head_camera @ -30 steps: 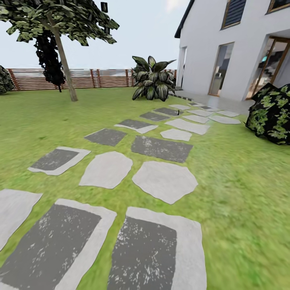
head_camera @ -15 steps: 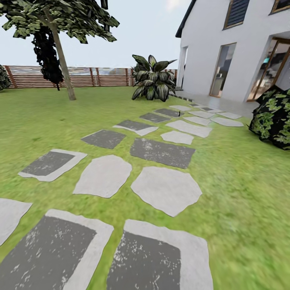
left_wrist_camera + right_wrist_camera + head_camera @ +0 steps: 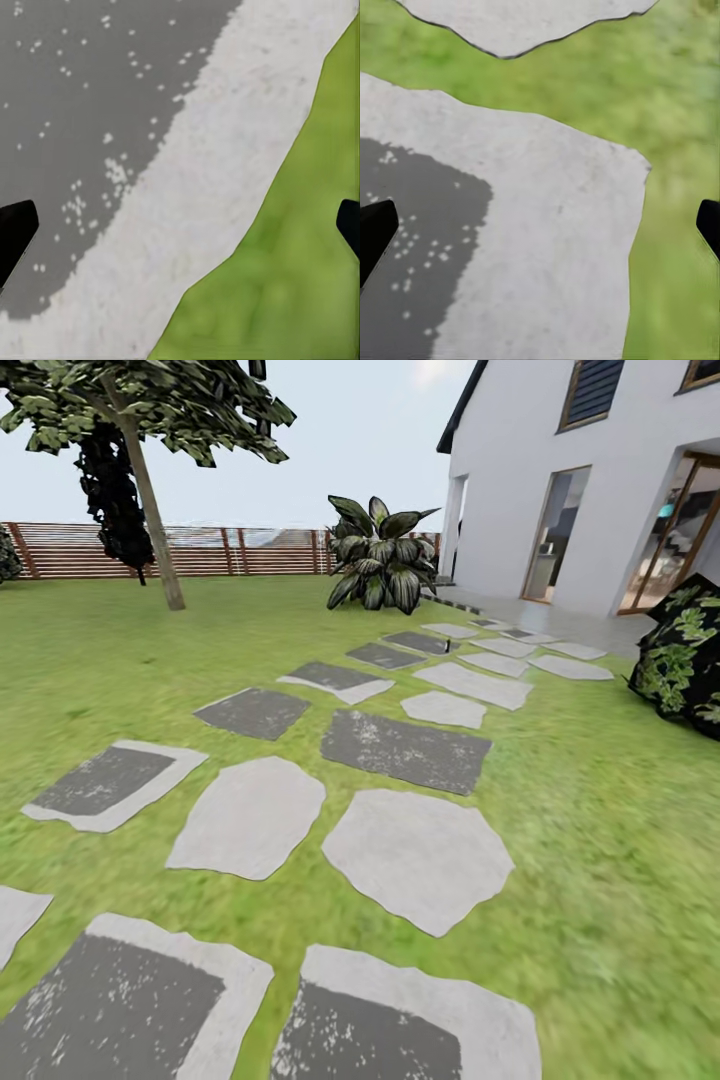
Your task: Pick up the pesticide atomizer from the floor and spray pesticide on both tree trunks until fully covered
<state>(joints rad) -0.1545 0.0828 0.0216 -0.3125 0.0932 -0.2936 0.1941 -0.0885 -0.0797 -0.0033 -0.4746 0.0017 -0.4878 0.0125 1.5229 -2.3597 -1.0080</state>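
I am looking over the green lawn (image 3: 120,650) of the garden. One tree (image 3: 148,500) with a leaning, bare grey-brown trunk stands far off at the left, in front of the slat fence (image 3: 220,552). A tiny dark upright object (image 3: 447,647) sits among the far stepping stones; it is too small to tell whether it is the pesticide atomizer. My left gripper (image 3: 180,229) hangs open over a stone's edge and grass, with nothing between its fingertips (image 3: 15,232). Open and empty too, my right gripper (image 3: 540,229) hovers above another stone.
A path of grey and dark stepping stones (image 3: 410,750) runs from my feet toward the white house (image 3: 580,480) at the right. A broad-leaved plant (image 3: 380,560) stands by the house corner. A dark bush (image 3: 685,660) sits at the right edge. A dark slim tree (image 3: 110,490) rises behind the trunk.
The whole view has shifted: the camera has advanced along the path, so the stones slide toward the bottom and the right bush toward the edge. Both grippers stay open.
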